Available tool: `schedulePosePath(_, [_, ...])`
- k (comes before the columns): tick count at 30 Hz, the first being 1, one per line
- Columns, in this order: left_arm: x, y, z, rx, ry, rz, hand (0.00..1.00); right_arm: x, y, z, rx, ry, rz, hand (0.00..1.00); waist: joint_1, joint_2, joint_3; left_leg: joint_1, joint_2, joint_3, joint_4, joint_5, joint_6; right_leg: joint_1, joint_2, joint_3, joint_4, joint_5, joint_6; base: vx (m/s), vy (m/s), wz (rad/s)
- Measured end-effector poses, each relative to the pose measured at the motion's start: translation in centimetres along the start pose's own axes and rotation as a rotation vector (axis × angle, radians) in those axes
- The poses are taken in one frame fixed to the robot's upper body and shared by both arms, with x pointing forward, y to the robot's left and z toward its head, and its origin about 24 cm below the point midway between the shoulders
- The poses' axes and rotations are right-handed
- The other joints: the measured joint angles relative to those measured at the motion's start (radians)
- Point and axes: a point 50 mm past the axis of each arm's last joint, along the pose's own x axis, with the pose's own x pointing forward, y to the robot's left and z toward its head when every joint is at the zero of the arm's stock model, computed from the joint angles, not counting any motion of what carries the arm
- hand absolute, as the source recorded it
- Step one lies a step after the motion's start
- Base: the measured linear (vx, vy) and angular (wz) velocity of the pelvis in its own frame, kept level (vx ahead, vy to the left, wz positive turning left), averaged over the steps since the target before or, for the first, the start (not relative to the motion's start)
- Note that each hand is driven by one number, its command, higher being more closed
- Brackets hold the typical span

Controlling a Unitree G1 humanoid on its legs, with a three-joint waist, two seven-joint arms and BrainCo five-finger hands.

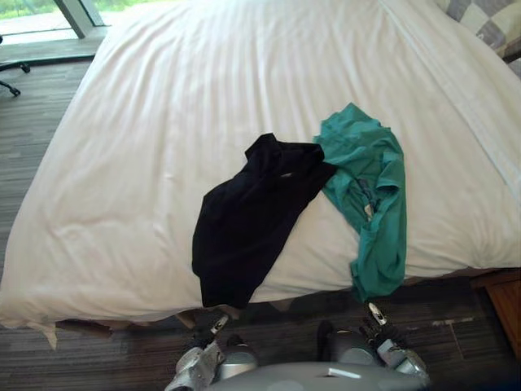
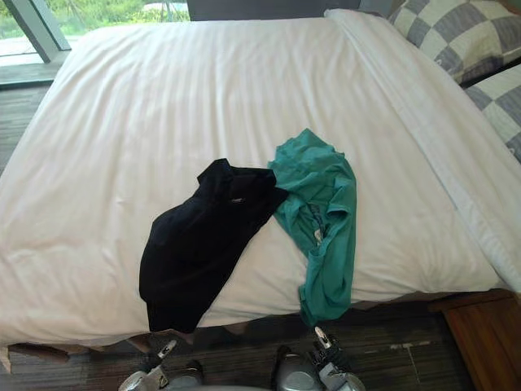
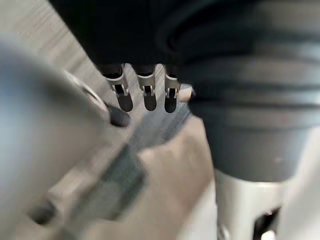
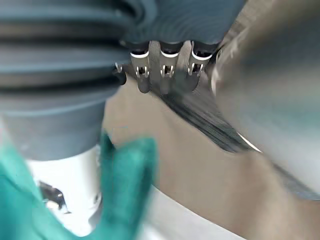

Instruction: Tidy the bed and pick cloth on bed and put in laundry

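Draping the bed (image 1: 146,122) edge, black cloth (image 1: 244,228), green cloth (image 1: 376,204); left hand (image 3: 144,86), right hand (image 4: 169,67) loose-fingered, empty.

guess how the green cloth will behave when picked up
Probably floppy: the green cloth lies crumpled and its end droops over the bed edge, so it should sag from any grip. Likely light, as it looks thin. The black cloth overlaps it, so lifting may drag that along.

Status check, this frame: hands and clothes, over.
Left robot hand and right robot hand open, empty. Black cloth and green cloth on bed, touching, untouched.
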Motion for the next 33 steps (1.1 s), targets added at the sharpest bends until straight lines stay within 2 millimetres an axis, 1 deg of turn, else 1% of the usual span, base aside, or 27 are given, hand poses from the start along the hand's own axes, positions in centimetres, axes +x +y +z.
schedulePosePath(1, [0.0,0.1,0.2,-0.044,-0.007,0.006,0.0,-0.1,-0.3,0.0,0.022,-0.004,-0.019,0.0,0.0,-0.003,-0.001,0.001,-0.004,0.0,0.0,0.0,0.0,0.005,-0.003,0.0,-0.008,0.003,0.004,0.05,0.068,0.04])
schedulePosePath(2, [0.1,0.5,0.7,-0.199,-0.025,0.045,0.0,-0.3,-1.2,0.1,0.089,-0.022,-0.081,0.0,-0.003,-0.01,-0.005,0.003,-0.014,0.001,0.0,0.0,0.001,0.016,-0.011,0.0,-0.032,0.013,0.01,0.03,0.054,0.05])
schedulePosePath(4, [0.1,1.5,1.5,-0.37,-0.052,0.106,0.0,-0.8,-2.6,0.3,0.16,-0.052,-0.153,0.0,-0.004,-0.012,-0.006,0.005,-0.027,0.002,0.0,0.001,0.002,0.036,-0.017,0.0,-0.07,0.034,0.019,0.01,0.075,0.03])
schedulePosePath(5, [0.1,2.8,2.2,-0.53,-0.08,0.177,0.0,-1.1,-3.6,0.5,0.2,-0.076,-0.213,0.0,-0.006,-0.011,-0.006,0.002,-0.034,0.005,0.0,0.002,0.003,0.051,-0.022,0.0,-0.101,0.047,0.021,-0.03,0.053,0.03])
schedulePosePath(6, [0.1,3.4,2.4,-0.59,-0.094,0.206,0.0,-1.3,-4.0,0.6,0.219,-0.086,-0.236,0.0,-0.006,-0.009,-0.005,0.002,-0.034,0.005,-0.002,0.003,0.005,0.059,-0.023,-0.001,-0.114,0.055,0.022,-0.07,0.039,0.04])
schedulePosePath(7, [-0.1,5.1,3.1,-0.75,-0.134,0.287,0.0,-1.6,-4.9,1.1,0.283,-0.131,-0.295,0.0,-0.006,-0.003,-0.008,0.005,-0.037,0.015,-0.017,0.01,0.014,0.065,-0.025,-0.002,-0.137,0.068,0.021,-0.04,0.016,0.03])
schedulePosePath(8, [-0.2,5.7,3.3,-0.804,-0.145,0.309,0.0,-1.7,-5.1,1.4,0.303,-0.152,-0.31,0.0,-0.006,0.0,-0.01,0.005,-0.038,0.017,-0.023,0.011,0.015,0.065,-0.024,-0.002,-0.143,0.071,0.019,-0.06,0.03,0.02])
schedulePosePath(9, [-0.4,7.1,3.6,-0.93,-0.179,0.357,0.0,-1.9,-5.6,2.3,0.345,-0.212,-0.346,0.0,-0.006,0.01,-0.015,0.007,-0.038,0.024,-0.037,0.013,0.018,0.065,-0.024,-0.003,-0.154,0.08,0.018,-0.07,0.034,0.03])
schedulePosePath(10, [-0.8,8.8,4.0,-1.067,-0.223,0.406,0.0,-2.4,-6.3,4.0,0.386,-0.299,-0.383,0.0,-0.005,0.018,-0.022,0.007,-0.038,0.025,-0.049,0.016,0.022,0.067,-0.023,-0.006,-0.167,0.09,0.018,-0.07,0.034,0.05])
schedulePosePath(11, [-0.9,9.3,4.1,-1.107,-0.239,0.425,0.0,-2.5,-6.5,4.7,0.399,-0.332,-0.393,0.0,-0.006,0.021,-0.024,0.007,-0.038,0.025,-0.052,0.016,0.022,0.068,-0.022,-0.008,-0.172,0.093,0.017,-0.08,0.015,0.08])
schedulePosePath(12, [-1.3,10.7,4.4,-1.216,-0.277,0.471,0.0,-3.0,-7.1,6.6,0.413,-0.414,-0.415,0.0,-0.012,0.023,-0.031,0.007,-0.039,0.026,-0.057,0.017,0.024,0.076,-0.02,-0.013,-0.187,0.096,0.017,-0.07,-0.008,0.1])
schedulePosePath(13, [-1.9,12.6,4.8,-1.342,-0.34,0.523,0.0,-3.7,-7.8,9.4,0.416,-0.517,-0.436,0.0,-0.023,0.026,-0.044,0.006,-0.043,0.026,-0.06,0.015,0.026,0.089,-0.019,-0.026,-0.212,0.101,0.018,-0.08,-0.002,0.1])
schedulePosePath(14, [-2.2,13.3,4.9,-1.371,-0.362,0.541,0.0,-4.0,-7.8,10.4,0.411,-0.553,-0.44,0.0,-0.025,0.028,-0.048,0.007,-0.046,0.025,-0.06,0.015,0.027,0.095,-0.019,-0.029,-0.22,0.104,0.02,-0.07,0.005,0.06])
schedulePosePath(15, [-2.9,15.0,5.6,-1.41,-0.428,0.592,0.0,-4.8,-7.9,13.3,0.388,-0.663,-0.441,0.0,-0.029,0.032,-0.065,0.004,-0.047,0.026,-0.06,0.011,0.029,0.099,-0.018,-0.03,-0.235,0.115,0.018,-0.04,0.016,0.02])
schedulePosePath(16, [-3.2,15.5,6.0,-1.416,-0.45,0.612,0.0,-5.2,-8.0,14.4,0.375,-0.702,-0.438,0.0,-0.029,0.033,-0.069,0.004,-0.047,0.027,-0.061,0.011,0.028,0.1,-0.018,-0.03,-0.24,0.118,0.019,-0.04,0.01,0.02])
schedulePosePath(18, [-4.2,17.2,8.6,-1.352,-0.548,0.675,0.0,-6.6,-6.9,19.0,0.291,-0.857,-0.396,0.0,-0.032,0.039,-0.083,0.003,-0.048,0.024,-0.06,0.01,0.026,0.11,-0.018,-0.031,-0.257,0.126,0.018,-0.02,0.004,0.04])
schedulePosePath(19, [-4.5,17.5,9.2,-1.324,-0.572,0.689,0.0,-6.9,-6.5,19.9,0.265,-0.886,-0.382,0.0,-0.034,0.04,-0.088,0.001,-0.048,0.024,-0.06,0.01,0.026,0.11,-0.018,-0.032,-0.259,0.128,0.017,-0.01,0.003,0.05])
schedulePosePath(20, [-5.0,17.9,10.7,-1.271,-0.632,0.705,0.0,-7.3,-5.8,21.3,0.213,-0.934,-0.353,0.0,-0.036,0.042,-0.099,-0.003,-0.048,0.021,-0.06,0.01,0.026,0.11,-0.017,-0.034,-0.264,0.13,0.017,0.02,0.0,0.11])
schedulePosePath(21, [-5.7,17.8,12.8,-1.199,-0.72,0.686,0.0,-7.7,-4.5,22.6,0.149,-0.979,-0.31,0.0,-0.04,0.043,-0.108,-0.011,-0.048,0.012,-0.058,0.011,0.027,0.109,-0.018,-0.04,-0.265,0.131,0.016,0.02,-0.001,0.14])
schedulePosePath(22, [-6.0,17.6,13.7,-1.174,-0.761,0.666,0.0,-7.8,-4.0,23.0,0.122,-0.996,-0.29,0.0,-0.042,0.043,-0.11,-0.013,-0.049,0.009,-0.055,0.011,0.027,0.109,-0.018,-0.042,-0.265,0.132,0.015,0.03,0.001,0.18])
schedulePosePath(23, [-6.9,16.7,16.1,-1.091,-0.863,0.599,0.0,-8.3,-2.4,23.8,0.044,-1.037,-0.237,0.0,-0.045,0.042,-0.113,-0.021,-0.049,0.0,-0.046,0.01,0.026,0.109,-0.02,-0.046,-0.264,0.132,0.016,0.02,0.002,0.18])
schedulePosePath(24, [-8.2,15.0,19.2,-0.909,-0.987,0.545,0.0,-8.9,-0.2,24.8,-0.064,-1.087,-0.169,0.0,-0.046,0.042,-0.115,-0.027,-0.049,-0.006,-0.044,0.01,0.026,0.108,-0.02,-0.052,-0.264,0.131,0.016,0.03,0.002,0.15])
schedulePosePath(25, [-8.9,14.2,20.3,-0.852,-1.039,0.518,0.0,-9.1,0.6,25.1,-0.102,-1.105,-0.144,0.0,-0.045,0.042,-0.115,-0.028,-0.049,-0.007,-0.044,0.01,0.026,0.107,-0.02,-0.052,-0.263,0.131,0.016,0.03,0.003,0.08])
schedulePosePath(27, [-12.8,9.7,25.0,-0.559,-1.31,0.37,0.0,-10.4,3.6,26.1,-0.255,-1.181,-0.053,0.0,-0.032,0.043,-0.115,-0.031,-0.05,-0.009,-0.043,0.01,0.026,0.097,-0.022,-0.051,-0.248,0.125,0.016,0.02,0.006,0.0])
schedulePosePath(28, [-13.6,8.9,25.6,-0.503,-1.356,0.349,0.0,-10.6,4.1,26.3,-0.281,-1.193,-0.038,0.0,-0.032,0.044,-0.115,-0.031,-0.051,-0.011,-0.042,0.01,0.026,0.097,-0.024,-0.052,-0.247,0.125,0.016,0.04,0.016,0.03])
schedulePosePath(30, [-17.2,4.9,27.2,-0.264,-1.56,0.255,0.0,-11.7,6.5,26.7,-0.401,-1.245,0.041,0.0,-0.034,0.049,-0.11,-0.033,-0.061,-0.02,-0.033,0.01,0.026,0.097,-0.034,-0.054,-0.247,0.124,0.018,0.05,0.025,0.04])
schedulePosePath(33, [-19.7,1.4,27.6,-0.047,-1.7,0.135,0.0,-11.9,8.2,26.4,-0.519,-1.249,0.086,0.0,-0.05,0.058,-0.106,-0.033,-0.07,-0.027,-0.031,0.009,0.027,0.1,-0.044,-0.055,-0.247,0.121,0.021,0.02,0.014,0.02])
